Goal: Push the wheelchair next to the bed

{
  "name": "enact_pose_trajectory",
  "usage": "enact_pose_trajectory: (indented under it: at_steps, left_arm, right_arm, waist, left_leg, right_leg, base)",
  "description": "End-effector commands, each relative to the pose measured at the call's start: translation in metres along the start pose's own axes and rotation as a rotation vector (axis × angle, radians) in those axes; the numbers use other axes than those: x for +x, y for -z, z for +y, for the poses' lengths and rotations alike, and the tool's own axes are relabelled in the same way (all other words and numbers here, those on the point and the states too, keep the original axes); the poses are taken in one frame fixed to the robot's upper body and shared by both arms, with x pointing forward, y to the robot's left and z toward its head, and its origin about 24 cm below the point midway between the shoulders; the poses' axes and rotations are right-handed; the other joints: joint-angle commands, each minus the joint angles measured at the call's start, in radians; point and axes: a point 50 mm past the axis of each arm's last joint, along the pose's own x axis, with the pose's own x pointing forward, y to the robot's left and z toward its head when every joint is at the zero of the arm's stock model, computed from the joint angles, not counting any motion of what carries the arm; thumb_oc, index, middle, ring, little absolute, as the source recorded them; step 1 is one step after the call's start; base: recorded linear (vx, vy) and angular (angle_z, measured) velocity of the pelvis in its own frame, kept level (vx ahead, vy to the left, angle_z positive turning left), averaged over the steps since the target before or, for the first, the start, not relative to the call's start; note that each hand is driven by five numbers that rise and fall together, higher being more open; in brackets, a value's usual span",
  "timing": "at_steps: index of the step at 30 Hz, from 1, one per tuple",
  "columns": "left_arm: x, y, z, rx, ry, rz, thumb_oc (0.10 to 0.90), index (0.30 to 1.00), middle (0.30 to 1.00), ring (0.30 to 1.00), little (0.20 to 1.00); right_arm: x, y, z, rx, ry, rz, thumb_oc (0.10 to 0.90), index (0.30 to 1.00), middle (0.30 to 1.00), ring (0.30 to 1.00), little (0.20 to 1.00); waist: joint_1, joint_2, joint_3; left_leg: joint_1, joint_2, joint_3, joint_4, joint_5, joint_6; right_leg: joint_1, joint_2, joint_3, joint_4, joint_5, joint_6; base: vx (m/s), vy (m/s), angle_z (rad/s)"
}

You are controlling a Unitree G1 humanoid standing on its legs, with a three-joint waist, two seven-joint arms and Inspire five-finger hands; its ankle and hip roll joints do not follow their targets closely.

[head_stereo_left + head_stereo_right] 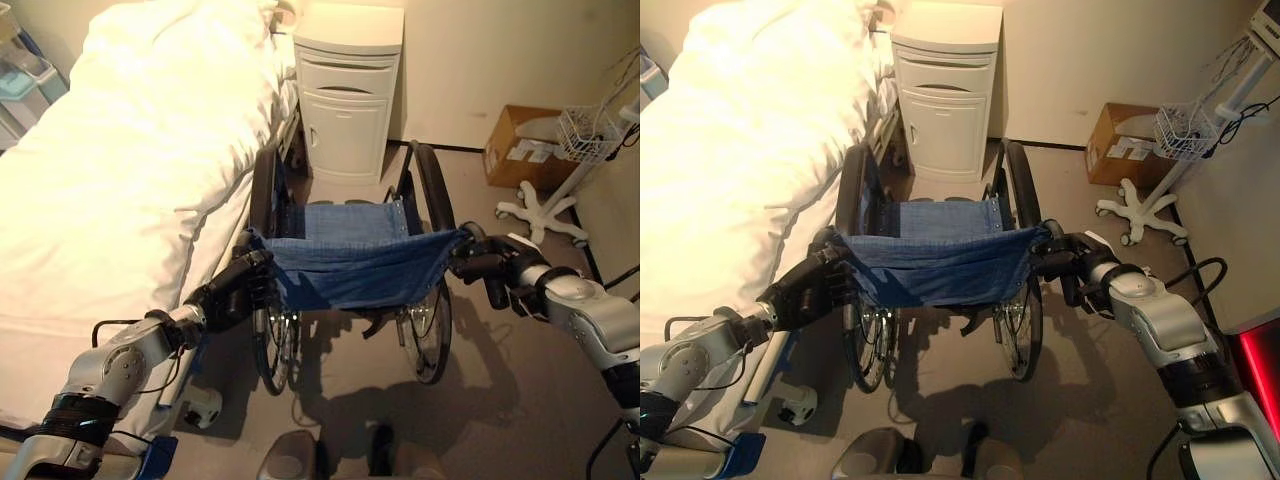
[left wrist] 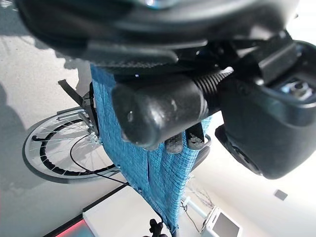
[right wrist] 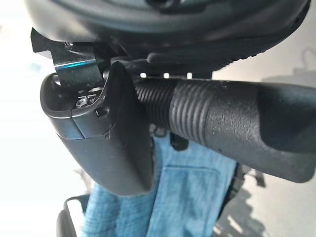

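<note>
A wheelchair (image 1: 350, 250) with a blue cloth seat and back and black wheels stands on the grey floor, its left wheel close alongside the bed (image 1: 120, 170) with white bedding. My left hand (image 1: 235, 290) is curled round the left push handle (image 2: 158, 111). My right hand (image 1: 490, 265) is curled round the right push handle (image 3: 222, 123), whose ribbed black grip shows in the right wrist view. Both arms reach forward behind the chair's backrest.
A white bedside cabinet (image 1: 348, 95) stands just ahead of the wheelchair against the wall. A cardboard box (image 1: 525, 148) sits at the right by the wall. A white stand on a wheeled star base (image 1: 545, 210) with a wire basket is at the right.
</note>
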Motion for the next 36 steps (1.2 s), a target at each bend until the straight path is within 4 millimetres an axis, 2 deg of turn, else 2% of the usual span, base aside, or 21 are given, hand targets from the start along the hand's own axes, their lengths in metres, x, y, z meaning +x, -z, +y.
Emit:
enact_pose_trajectory:
  at_steps: [1, 2, 3, 5, 8, 15, 22, 25, 26, 27, 28, 30, 36]
  left_arm:
    - [-0.008, -0.098, -0.012, 0.094, 0.048, -0.535, 0.4, 0.3, 0.3, 0.3, 0.3]
    - [-0.009, -0.095, -0.009, 0.089, 0.048, -0.536, 0.4, 0.3, 0.3, 0.3, 0.3]
    - [-0.009, -0.094, -0.008, 0.086, 0.048, -0.537, 0.4, 0.3, 0.3, 0.3, 0.3]
    - [-0.009, -0.091, -0.006, 0.083, 0.036, -0.528, 0.4, 0.3, 0.3, 0.3, 0.3]
    - [-0.01, -0.093, -0.007, 0.084, 0.04, -0.516, 0.4, 0.3, 0.3, 0.3, 0.3]
    - [-0.009, -0.094, -0.014, 0.101, 0.061, -0.502, 0.4, 0.3, 0.3, 0.3, 0.3]
    - [-0.006, -0.094, -0.016, 0.107, 0.057, -0.488, 0.4, 0.3, 0.3, 0.3, 0.3]
    - [-0.006, -0.094, -0.016, 0.115, 0.049, -0.481, 0.4, 0.3, 0.3, 0.3, 0.3]
    - [-0.006, -0.094, -0.016, 0.115, 0.045, -0.481, 0.4, 0.3, 0.3, 0.3, 0.3]
    - [-0.006, -0.095, -0.016, 0.116, 0.04, -0.481, 0.4, 0.3, 0.3, 0.3, 0.3]
    - [-0.006, -0.095, -0.016, 0.117, 0.033, -0.482, 0.439, 0.359, 0.359, 0.359, 0.359]
    - [-0.006, -0.095, -0.015, 0.121, 0.018, -0.478, 0.8, 0.9, 0.9, 0.9, 0.9]
    - [-0.013, -0.103, -0.012, 0.137, -0.037, -0.519, 0.8, 0.9, 0.9, 0.9, 0.9]
  right_arm:
    - [-0.021, -0.06, 0.025, -0.116, -0.236, -0.315, 0.4, 0.3, 0.3, 0.3, 0.3]
    - [-0.02, -0.058, 0.025, -0.109, -0.233, -0.31, 0.4, 0.3, 0.3, 0.3, 0.3]
    - [-0.02, -0.057, 0.025, -0.104, -0.231, -0.308, 0.4, 0.3, 0.3, 0.3, 0.3]
    - [-0.018, -0.054, 0.027, -0.083, -0.24, -0.298, 0.4, 0.3, 0.3, 0.3, 0.3]
    - [-0.02, -0.051, 0.023, -0.074, -0.238, -0.282, 0.4, 0.3, 0.3, 0.3, 0.3]
    - [-0.021, -0.037, 0.017, -0.042, -0.207, -0.265, 0.4, 0.3, 0.3, 0.3, 0.3]
    - [-0.02, -0.032, 0.017, -0.023, -0.195, -0.25, 0.4, 0.3, 0.3, 0.3, 0.3]
    - [-0.02, -0.032, 0.018, -0.017, -0.194, -0.249, 0.591, 0.587, 0.587, 0.587, 0.587]
    - [-0.02, -0.032, 0.017, -0.014, -0.193, -0.25, 0.758, 0.836, 0.836, 0.836, 0.836]
    - [-0.02, -0.031, 0.017, -0.012, -0.19, -0.25, 0.8, 0.9, 0.9, 0.9, 0.9]
    - [-0.02, -0.031, 0.017, -0.009, -0.187, -0.25, 0.8, 0.9, 0.9, 0.9, 0.9]
    - [-0.019, -0.031, 0.017, -0.001, -0.177, -0.252, 0.8, 0.9, 0.9, 0.9, 0.9]
    - [-0.021, -0.036, 0.01, 0.041, -0.114, -0.288, 0.8, 0.9, 0.9, 0.9, 0.9]
  waist:
    - [-0.083, 0.033, -0.059]
    - [-0.075, 0.037, -0.06]
    - [-0.073, 0.036, -0.06]
    - [-0.072, 0.038, -0.07]
    - [-0.077, 0.042, -0.088]
    - [-0.084, 0.047, -0.1]
    - [-0.085, 0.046, -0.102]
    - [-0.085, 0.048, -0.106]
    - [-0.085, 0.048, -0.108]
    - [-0.085, 0.048, -0.109]
    - [-0.084, 0.049, -0.11]
    - [-0.083, 0.05, -0.112]
    - [-0.078, 0.051, -0.12]
  left_leg:
    - [0.063, 0.028, -0.033, -0.265, 0.176, -0.005]
    - [0.072, 0.031, -0.043, -0.33, 0.177, -0.001]
    - [0.076, 0.029, -0.048, -0.337, 0.176, 0.001]
    - [0.117, 0.022, -0.039, -0.417, 0.131, 0.013]
    - [0.158, 0.001, -0.027, -0.48, 0.096, 0.02]
    - [0.192, -0.025, -0.017, -0.507, 0.069, 0.042]
    - [0.216, -0.037, -0.013, -0.513, 0.052, 0.061]
    - [0.229, -0.041, -0.011, -0.525, 0.049, 0.066]
    - [0.232, -0.042, -0.011, -0.528, 0.049, 0.068]
    - [0.235, -0.043, -0.01, -0.531, 0.048, 0.069]
    - [0.239, -0.044, -0.01, -0.535, 0.048, 0.07]
    - [0.245, -0.045, -0.009, -0.543, 0.048, 0.072]
    - [0.264, -0.044, -0.009, -0.565, 0.046, 0.072]
  right_leg:
    - [0.117, 0.049, -0.046, -0.127, 0.069, 0.051]
    - [0.125, 0.05, -0.04, -0.133, 0.066, 0.057]
    - [0.128, 0.048, -0.037, -0.135, 0.066, 0.058]
    - [0.134, 0.039, -0.04, -0.137, 0.06, 0.068]
    - [0.134, 0.027, -0.055, -0.145, 0.063, 0.082]
    - [0.132, 0.009, -0.06, -0.152, 0.066, 0.097]
    - [0.132, 0.007, -0.052, -0.143, 0.063, 0.104]
    - [0.135, 0.009, -0.051, -0.146, 0.062, 0.107]
    - [0.136, 0.01, -0.051, -0.146, 0.061, 0.107]
    - [0.138, 0.01, -0.051, -0.147, 0.061, 0.107]
    - [0.14, 0.011, -0.052, -0.147, 0.06, 0.108]
    - [0.143, 0.012, -0.054, -0.15, 0.059, 0.108]
    - [0.156, 0.015, -0.064, -0.167, 0.06, 0.109]
  base:
    - [0.22, 0.2, -0.03]
    - [0.15, 0.124, 0.02]
    - [0.14, 0.103, -0.12]
    - [0.15, 0.152, -0.49]
    - [0.11, 0.145, -0.53]
    - [0.06, 0.092, -0.01]
    - [0.03, 0.032, 0.01]
    - [0.01, 0.01, 0.03]
    - [0.01, 0.008, 0.05]
    - [0.01, 0.005, 0.05]
    - [0.0, 0.003, 0.03]
    - [0.0, 0.0, 0.0]
    - [-0.01, -0.012, -0.01]
